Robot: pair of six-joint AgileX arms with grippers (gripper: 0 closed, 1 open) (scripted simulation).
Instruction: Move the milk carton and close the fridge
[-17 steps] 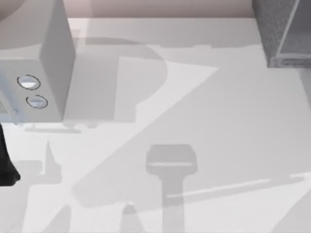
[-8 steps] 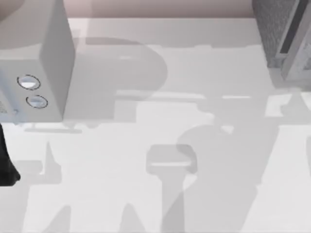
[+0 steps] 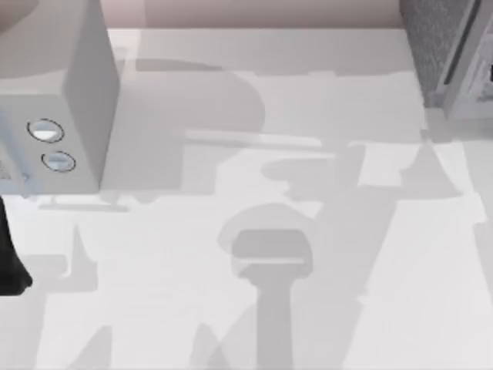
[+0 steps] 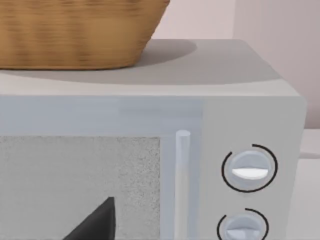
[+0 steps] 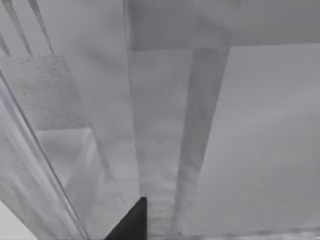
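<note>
The fridge (image 3: 430, 46) stands at the table's back right corner, a dark grey speckled cabinet with its lighter grey door panel (image 3: 471, 73) across the front. Close up in the right wrist view I see the fridge's speckled wall (image 5: 50, 85) and a flat grey panel (image 5: 265, 130). A dark part of my right gripper (image 5: 131, 221) rises just in front of them. My left arm (image 3: 8, 262) is parked at the table's left edge, and a dark part of my left gripper (image 4: 96, 223) faces the microwave. The milk carton is out of view.
A light grey microwave (image 3: 69, 92) with two round knobs (image 4: 248, 169) fills the back left of the white table (image 3: 269, 324). A wicker basket (image 4: 75, 35) sits on top of it. Arm shadows cross the table's middle.
In the top view the fridge's light door panel has swung in over the cabinet's open front. The arm shadows on the table have shifted toward the left.
</note>
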